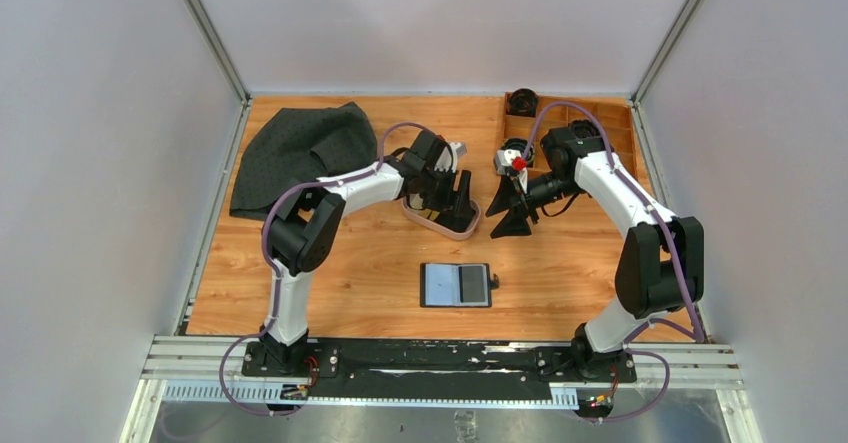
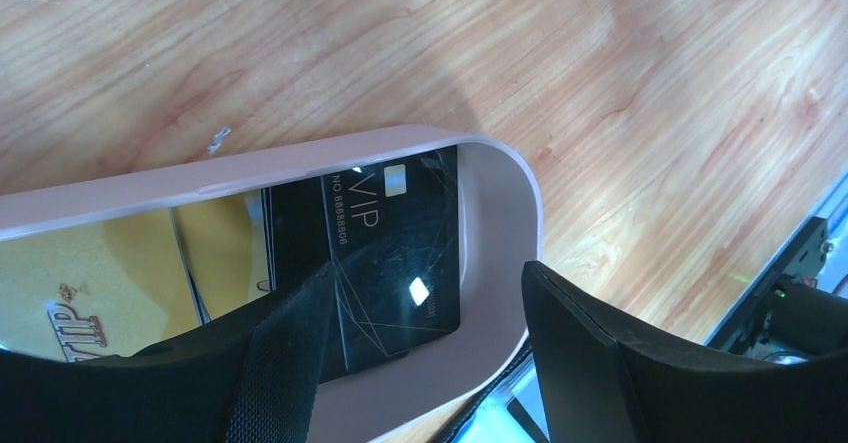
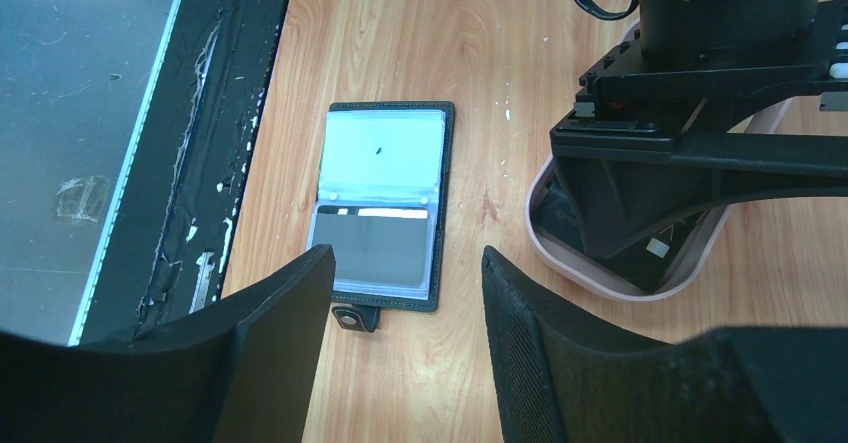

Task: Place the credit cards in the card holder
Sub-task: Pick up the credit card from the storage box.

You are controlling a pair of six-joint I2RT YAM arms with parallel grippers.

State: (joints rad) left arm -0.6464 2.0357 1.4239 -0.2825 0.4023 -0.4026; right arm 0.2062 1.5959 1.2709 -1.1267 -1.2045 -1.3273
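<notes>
The card holder lies open on the table, a grey card showing in one clear pocket of the card holder. More credit cards lie in a pinkish tray: a black one marked VIP and a gold one. My left gripper hangs open over the tray's rounded end, one finger above the black card, the other beyond the rim, holding nothing. My left gripper sits at the table's middle. My right gripper is open and empty beside the tray, right gripper facing the holder.
A dark grey cloth lies at the back left. A wooden compartment box stands at the back right with black round objects inside it. The pinkish tray sits under the left arm.
</notes>
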